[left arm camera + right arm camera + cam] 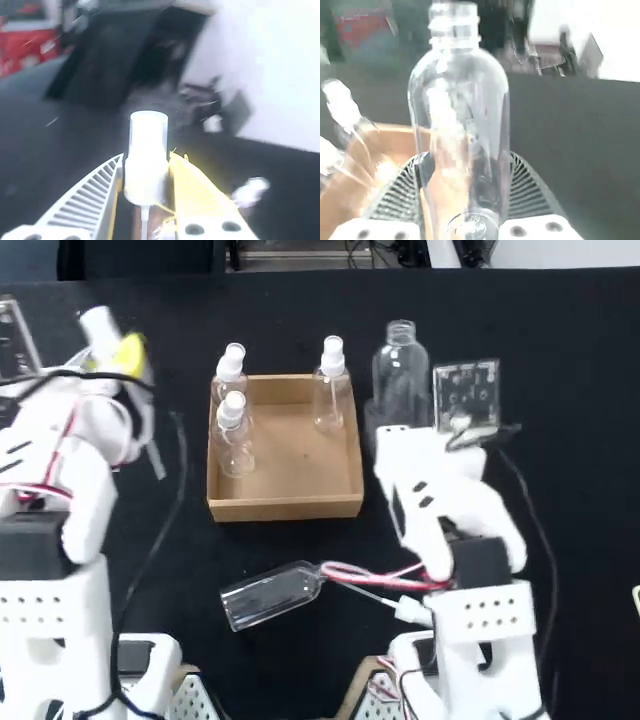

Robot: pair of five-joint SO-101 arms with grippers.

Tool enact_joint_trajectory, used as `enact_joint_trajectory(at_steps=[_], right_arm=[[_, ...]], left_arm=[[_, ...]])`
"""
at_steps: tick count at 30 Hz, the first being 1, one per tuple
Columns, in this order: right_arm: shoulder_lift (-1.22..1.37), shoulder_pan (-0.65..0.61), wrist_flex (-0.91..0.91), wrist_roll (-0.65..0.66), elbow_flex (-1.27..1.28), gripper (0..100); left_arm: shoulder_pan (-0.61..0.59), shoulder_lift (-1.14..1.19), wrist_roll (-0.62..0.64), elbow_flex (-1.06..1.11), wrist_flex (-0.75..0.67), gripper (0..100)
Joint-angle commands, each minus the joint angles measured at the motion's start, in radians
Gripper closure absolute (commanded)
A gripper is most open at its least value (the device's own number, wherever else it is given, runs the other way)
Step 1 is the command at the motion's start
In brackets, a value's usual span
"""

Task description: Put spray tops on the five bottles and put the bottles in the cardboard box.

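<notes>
Clear uncapped bottle [460,115], upright beside brown cardboard box [285,507], sits clamped in right end effector [465,177]; left end effector [146,167] pinches white spray top [147,150].

The left arm [60,465], at the left edge of the high view, was white moulded plastic with a black servo block [35,540]. The left gripper [146,156] paired a ribbed white finger [85,205] with a yellow finger [200,200]. The right arm [445,505], lower right, was white too, with red cables [370,578] and a hole-dotted white base [487,615]. The right gripper [467,159] had black ribbed fingers [525,190].
</notes>
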Motion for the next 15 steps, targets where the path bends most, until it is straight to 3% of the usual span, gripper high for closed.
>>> enact_joint_trajectory(at_steps=[1,12,15], right_arm=[[-0.082,-0.064,-0.132,-0.006,0.061,98.8],[-0.317,-0.206,-0.29,-0.006,0.372,98.8],[-0.344,-0.245,-0.285,-0.006,0.404,98.8]], left_arm=[[0.157,-0.028,0.009,-0.062,-0.135,97],[0.346,-0.028,0.009,-0.051,-0.423,97],[0.406,-0.028,0.005,-0.044,-0.445,97]])
